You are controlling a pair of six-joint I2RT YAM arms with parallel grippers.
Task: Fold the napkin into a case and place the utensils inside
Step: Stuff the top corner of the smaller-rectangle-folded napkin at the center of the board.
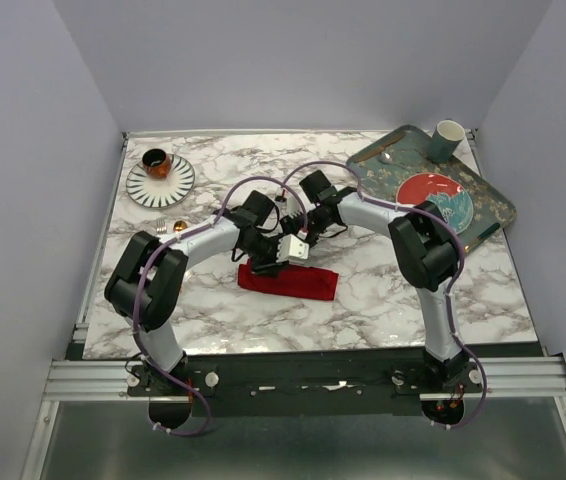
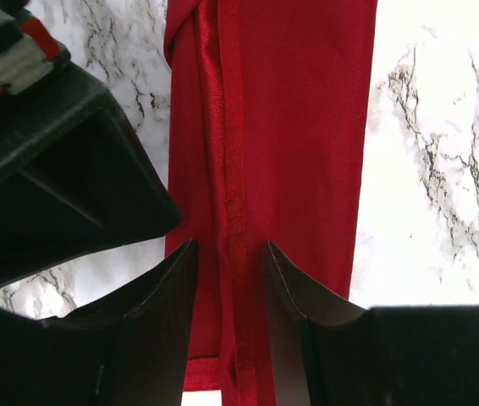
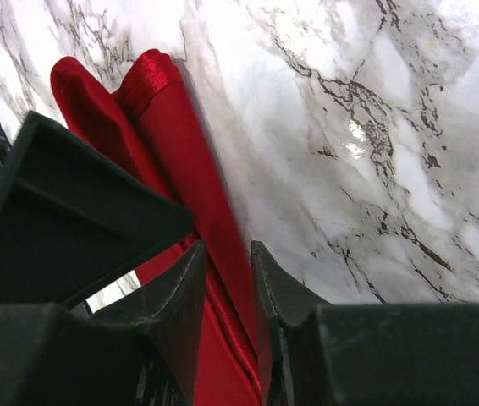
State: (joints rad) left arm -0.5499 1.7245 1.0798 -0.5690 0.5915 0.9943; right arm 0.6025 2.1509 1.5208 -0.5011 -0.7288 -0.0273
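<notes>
Napkin (image 1: 301,284) strip under left claw (image 2: 229,247) and right claw (image 3: 228,247), perhaps pinched.

Silver-white arms (image 1: 203,238), black joints (image 1: 148,280), purple cables (image 1: 139,312).

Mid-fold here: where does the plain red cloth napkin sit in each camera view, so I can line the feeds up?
Top external: the plain red cloth napkin lies as a narrow folded strip at the table's centre.
Left wrist: it fills the middle, running top to bottom.
Right wrist: it runs diagonally from upper left to bottom centre.
Shared landmark: the white marble tabletop beside it in every view.
</notes>
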